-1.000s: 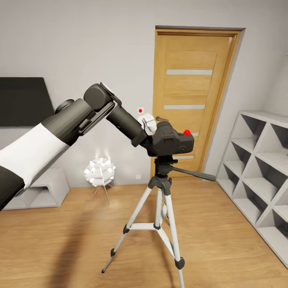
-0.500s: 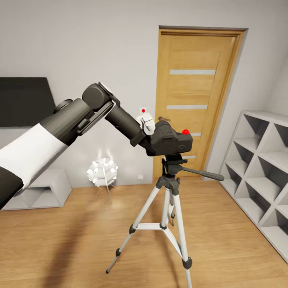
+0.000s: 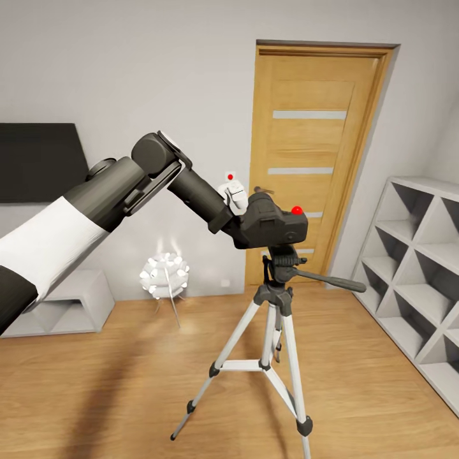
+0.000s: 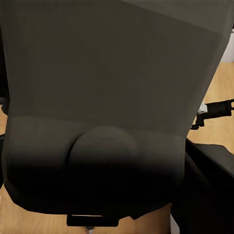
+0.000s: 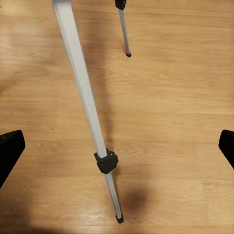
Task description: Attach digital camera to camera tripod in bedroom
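Reaching forward from the near left of the head view, the left arm (image 3: 95, 197) carries the digital camera (image 3: 275, 224) at its tip, with the left gripper (image 3: 245, 223) closed on the camera's near side and its fingers mostly hidden behind the black body. The camera sits directly above the dark head of the camera tripod (image 3: 275, 299); whether its base touches the head or hangs just over it I cannot tell. In the left wrist view the camera's dark back (image 4: 112, 112) looms very close, with wooden floor showing past its edges. The right wrist view looks down on one silver tripod leg (image 5: 87, 107) with its black joint, a second leg's foot (image 5: 127, 53) further off, and the two dark tips of the right gripper (image 5: 117, 146) set wide apart at the picture's edges, holding nothing. Open plank floor (image 3: 115, 382) lies on every side of the tripod's spread legs. The pan handle (image 3: 328, 281) points toward the grey cube shelving (image 3: 414, 268), with floor between them. Farther back stand a small white lamp (image 3: 164, 275), a low white unit (image 3: 64, 309), the wooden door (image 3: 312, 153) and a dark wall panel (image 3: 38, 162).
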Controlling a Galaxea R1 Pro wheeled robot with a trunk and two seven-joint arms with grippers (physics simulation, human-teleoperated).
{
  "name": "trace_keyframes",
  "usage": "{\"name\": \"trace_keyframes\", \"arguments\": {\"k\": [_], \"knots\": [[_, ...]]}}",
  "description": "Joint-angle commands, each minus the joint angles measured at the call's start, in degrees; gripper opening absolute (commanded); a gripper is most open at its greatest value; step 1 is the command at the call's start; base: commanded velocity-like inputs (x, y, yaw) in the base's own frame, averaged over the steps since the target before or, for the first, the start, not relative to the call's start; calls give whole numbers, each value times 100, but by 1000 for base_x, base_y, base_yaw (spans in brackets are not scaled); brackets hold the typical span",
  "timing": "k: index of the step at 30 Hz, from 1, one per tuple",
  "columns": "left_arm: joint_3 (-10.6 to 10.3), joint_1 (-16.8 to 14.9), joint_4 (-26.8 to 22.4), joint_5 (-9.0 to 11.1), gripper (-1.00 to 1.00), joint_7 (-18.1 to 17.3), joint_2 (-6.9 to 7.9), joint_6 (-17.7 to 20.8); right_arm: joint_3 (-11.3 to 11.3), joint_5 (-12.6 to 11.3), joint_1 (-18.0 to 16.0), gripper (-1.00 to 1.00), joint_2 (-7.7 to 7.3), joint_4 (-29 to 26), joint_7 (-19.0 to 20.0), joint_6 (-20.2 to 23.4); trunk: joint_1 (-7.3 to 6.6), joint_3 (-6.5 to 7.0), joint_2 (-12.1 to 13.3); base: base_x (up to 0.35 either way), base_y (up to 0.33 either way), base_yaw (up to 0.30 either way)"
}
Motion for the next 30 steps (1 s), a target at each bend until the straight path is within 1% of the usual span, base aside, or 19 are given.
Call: {"name": "trace_keyframes", "arguments": {"k": [1, 7, 17, 25, 29, 30], "knots": [[-13, -10, -3, 18, -100, -9, 5, 53, 22, -62, -12, 100, 1, 24, 54, -29, 4, -13, -14, 8, 6, 0], [-12, -10, -3, 18, -100, -9, -4, 53, 17, -62, -12, 100, 1, 24, 54, -31, 4, -13, -14, 3, 2, -16], [-4, -10, -3, 18, -100, -9, -5, 53, 20, -62, -12, 100, 4, 25, 63, -32, 4, -13, -14, 0, 0, -139], [-3, -10, -3, 18, -100, -9, -5, 53, 27, -62, -8, 100, 0, 32, 98, -37, 4, -13, -14, 0, 0, -20], [-3, -10, -3, 18, -100, -9, -10, 53, 29, -62, -3, 100, -65, 36, 242, -46, 4, -13, -14, 0, 0, -2], [-3, -10, -2, 18, -100, -9, -12, 53, 30, -62, 0, 100, -116, 36, 383, -57, 4, -13, -14, 0, 0, 0]]}}
